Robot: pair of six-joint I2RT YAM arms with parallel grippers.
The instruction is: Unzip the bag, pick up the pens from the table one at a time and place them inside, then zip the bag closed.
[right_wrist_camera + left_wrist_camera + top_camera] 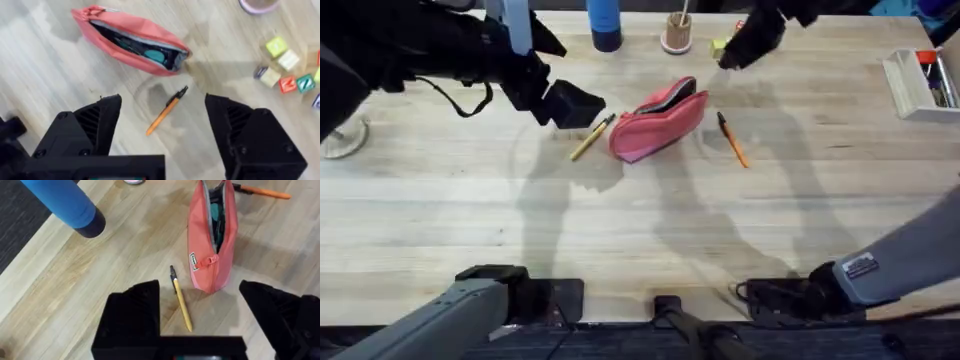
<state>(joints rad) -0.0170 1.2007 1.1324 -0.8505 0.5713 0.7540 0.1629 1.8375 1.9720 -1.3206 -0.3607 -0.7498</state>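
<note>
On the light wooden table [640, 230], the unzipped pink bag [660, 122] is flanked at upper centre by yellow pen [591, 138] and orange pen [732, 140], judged light, slippery, best pinched mid-barrel, while both the left gripper [200, 310] and the right gripper [162, 122] are held apart, empty.

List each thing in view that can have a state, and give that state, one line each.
Bag: unzipped, mouth open, lying on the table.
Yellow pen: on the table, left of the bag.
Orange pen: on the table, right of the bag.
Left tool: open, empty.
Right tool: open, empty.
</note>
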